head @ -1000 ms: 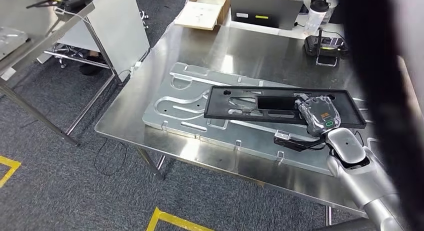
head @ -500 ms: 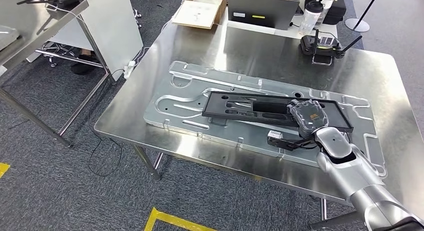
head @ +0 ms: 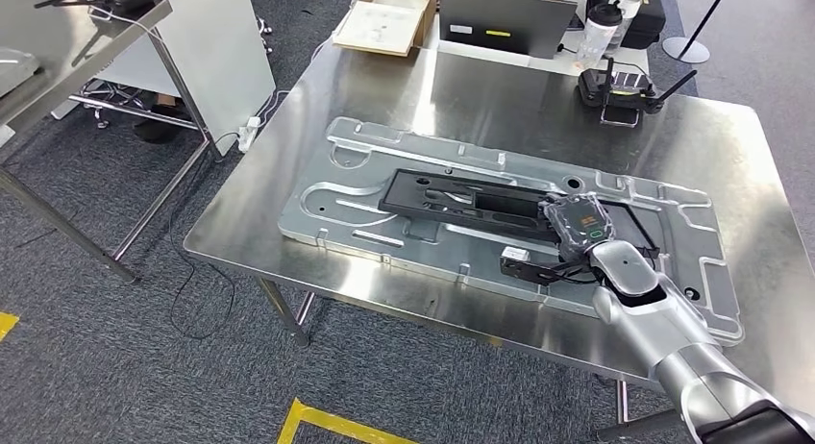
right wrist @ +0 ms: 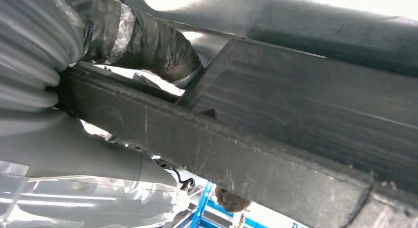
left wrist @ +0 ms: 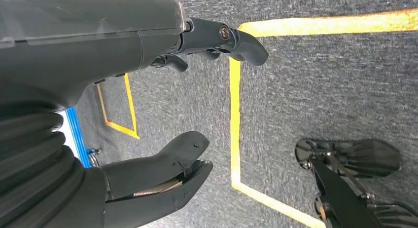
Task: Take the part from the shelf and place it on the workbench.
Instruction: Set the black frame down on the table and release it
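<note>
The black part (head: 481, 206) was already off the shelf and low over the grey plate (head: 404, 165) on the counter (head: 730, 136), the right hand (head: 577, 225) clasping its end, so only setting down and release remained.

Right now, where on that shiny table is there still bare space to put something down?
Bare steel lies on the workbench between the cardboard box and the grey fixture plate, and along its right edge past that plate. The middle is crowded: the black part, held by the right hand, sits over the plate. The far right corner holds a controller.
</note>
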You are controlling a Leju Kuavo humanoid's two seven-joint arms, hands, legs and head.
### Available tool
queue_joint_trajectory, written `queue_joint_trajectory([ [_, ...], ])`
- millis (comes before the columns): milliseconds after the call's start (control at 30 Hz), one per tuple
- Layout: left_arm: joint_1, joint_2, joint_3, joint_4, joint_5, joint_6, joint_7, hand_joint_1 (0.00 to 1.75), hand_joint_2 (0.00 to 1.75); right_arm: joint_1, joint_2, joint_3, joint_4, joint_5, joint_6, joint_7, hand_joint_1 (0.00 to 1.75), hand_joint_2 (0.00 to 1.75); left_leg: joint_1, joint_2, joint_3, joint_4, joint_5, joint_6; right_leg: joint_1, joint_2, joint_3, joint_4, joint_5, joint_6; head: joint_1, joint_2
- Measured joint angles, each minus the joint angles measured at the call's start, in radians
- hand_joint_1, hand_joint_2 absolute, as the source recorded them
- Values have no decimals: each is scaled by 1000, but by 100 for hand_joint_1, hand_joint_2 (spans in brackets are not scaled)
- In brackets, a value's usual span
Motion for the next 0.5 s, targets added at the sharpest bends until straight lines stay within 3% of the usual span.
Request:
queue_joint_trajectory([
  [67, 1, 0, 7, 0, 10, -11, -6, 0, 175, -2, 1, 1, 4, -4, 0, -5, 0, 0, 0, 0, 0, 0, 0, 0, 1, 0, 0, 0, 0, 0, 0, 0],
  [300, 5, 0, 24, 0, 23, -9, -11, 0, 175, -4, 2, 5, 13, -14, 0, -11, 0, 0, 1, 0, 1, 0, 1, 0, 1, 0, 0, 2, 0, 0, 0, 0],
  [433, 7, -1, 36, 0, 27, -7, -12, 0, 0, -6, 3, 6, 14, -30, -1, -22, 0, 0, 1, 0, 1, 0, 1, 0, 1, 0, 0, 2, 0, 0, 0, 0],
  [500, 7, -13, 39, -3, 12, -2, -13, 0, 0, -3, 4, 6, 14, -38, -9, -23, 0, 0, 1, 0, 1, 0, 1, 0, 1, 0, 0, 2, 0, 0, 0, 0],
])
